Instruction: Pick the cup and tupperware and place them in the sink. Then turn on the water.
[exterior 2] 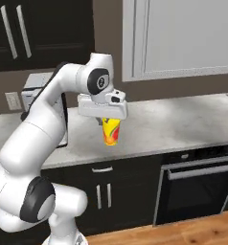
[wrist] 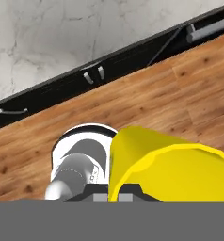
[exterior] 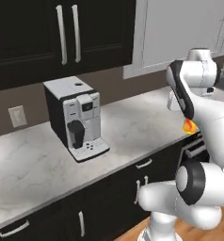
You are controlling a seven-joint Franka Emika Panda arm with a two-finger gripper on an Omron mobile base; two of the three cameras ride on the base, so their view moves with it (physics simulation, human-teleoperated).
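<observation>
Fingers: the two-finger gripper [exterior 2: 106, 119] is clamped on the rim of the small yellow tumbler with a red-orange patch, the cup [exterior 2: 110, 131]
Cup from fingers: hung directly below them, centre of the right base view, lifted clear of the pale marbled counter [exterior 2: 173, 125]
Long axis: close to upright, mouth towards the fingers, base downward
Surroundings: a white coffee machine [exterior: 76, 117] is seen at centre left of the left base view
Sink: cannot be told from here
</observation>
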